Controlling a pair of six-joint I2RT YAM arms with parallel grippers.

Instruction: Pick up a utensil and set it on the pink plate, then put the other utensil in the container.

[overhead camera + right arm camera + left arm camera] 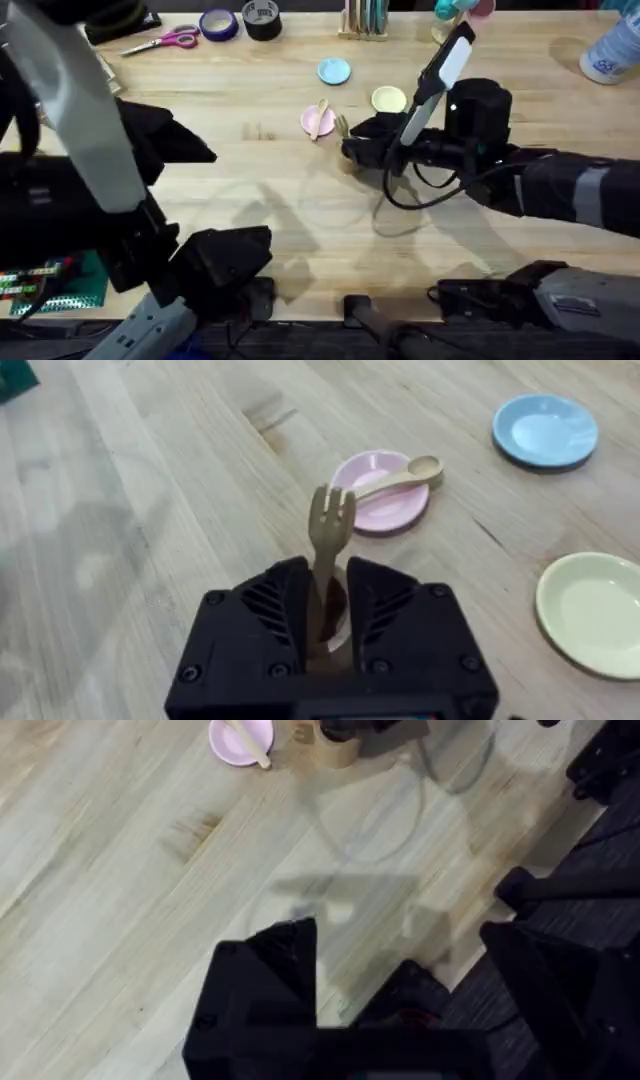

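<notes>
No legible text, labels, brands, numbers or signs in any view. White container (612,48) at the table's (300,220) far edge, well beyond the right gripper (350,140), has blue marks on its side, too blurred to read. Green circuit board (55,285) near the left arm's base has small coloured marks, not readable either. Tape rolls (240,22) far from both grippers: no readable print. Plates, utensils and cup carry no markings.
</notes>
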